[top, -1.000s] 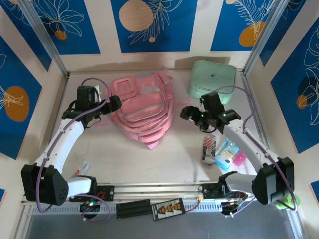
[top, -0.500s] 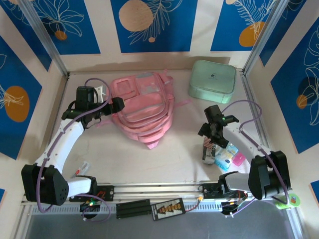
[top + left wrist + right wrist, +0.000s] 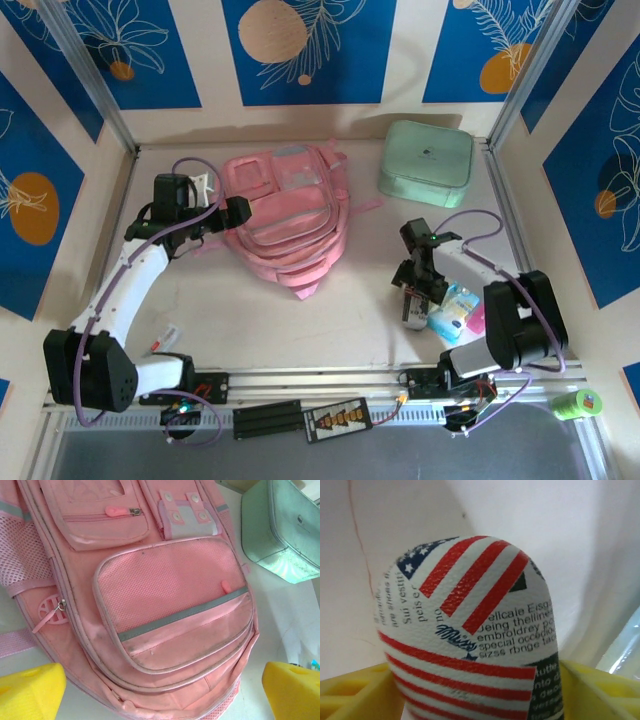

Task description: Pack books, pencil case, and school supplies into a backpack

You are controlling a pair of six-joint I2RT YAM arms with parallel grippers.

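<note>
**Right claw around the pencil case, left claw wide at the backpack**

The pink backpack (image 3: 285, 222) lies flat on the surface (image 3: 300, 320), near the middle of the far edge, with its front pockets facing up. The left claw (image 3: 238, 208) is at the left side of the backpack. Its two yellow fingers (image 3: 30, 692) stand wide apart and hold nothing; in the left wrist view the mesh front pocket (image 3: 170, 600) is between them.

The flag-printed pencil case (image 3: 414, 306) lies near the right edge of the surface, closer to the near edge, well apart from the backpack. The right claw (image 3: 419, 293) is low over it. In the right wrist view the rounded end of the case is between the yellow fingers (image 3: 597, 692), one finger on each side. I cannot tell if they already press on it.

Just beside the case, toward the right edge, lie a light blue packet (image 3: 452, 312) and a small pink thing (image 3: 480, 318). A mint-green box (image 3: 425, 162) stands in the far right corner.
</note>
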